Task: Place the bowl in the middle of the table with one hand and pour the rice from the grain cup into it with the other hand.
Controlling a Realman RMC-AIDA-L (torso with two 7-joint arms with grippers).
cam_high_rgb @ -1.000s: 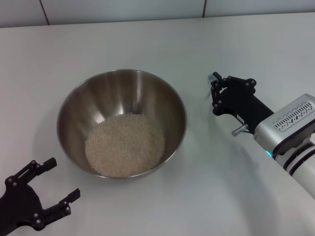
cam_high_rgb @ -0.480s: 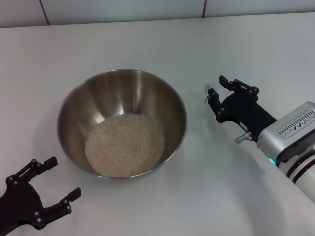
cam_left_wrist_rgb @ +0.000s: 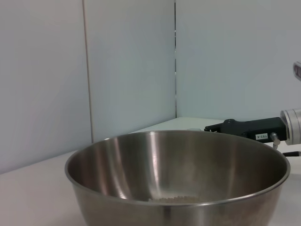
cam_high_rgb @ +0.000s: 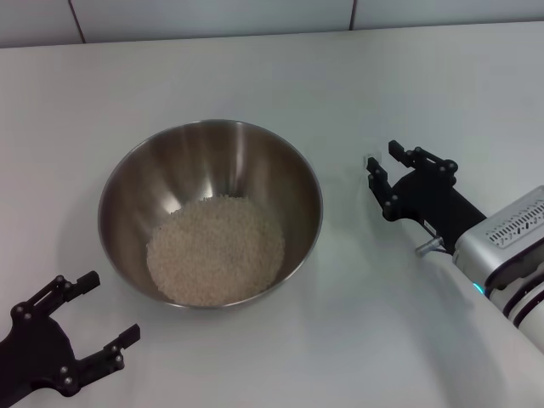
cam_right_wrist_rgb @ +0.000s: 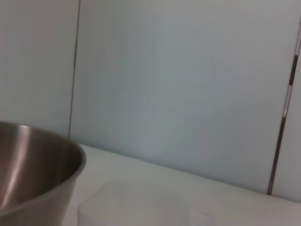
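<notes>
The steel bowl (cam_high_rgb: pixel 210 212) stands in the middle of the white table (cam_high_rgb: pixel 255 68) with a mound of rice (cam_high_rgb: pixel 216 251) in it. It also shows in the left wrist view (cam_left_wrist_rgb: pixel 178 174) and in the right wrist view (cam_right_wrist_rgb: pixel 33 165). My right gripper (cam_high_rgb: pixel 382 156) is open and empty, right of the bowl and apart from it. The translucent grain cup (cam_right_wrist_rgb: pixel 136 207) stands upright on the table just in front of it; it hardly shows in the head view. My left gripper (cam_high_rgb: pixel 110 306) is open and empty at the near left, clear of the bowl.
A tiled wall (cam_high_rgb: pixel 212 17) runs along the table's far edge. The right arm's black fingers and silver wrist (cam_left_wrist_rgb: pixel 249 128) show beyond the bowl in the left wrist view.
My right gripper has drawn back toward me and to the right, away from the bowl. The left gripper, the bowl and the rice have not moved.
</notes>
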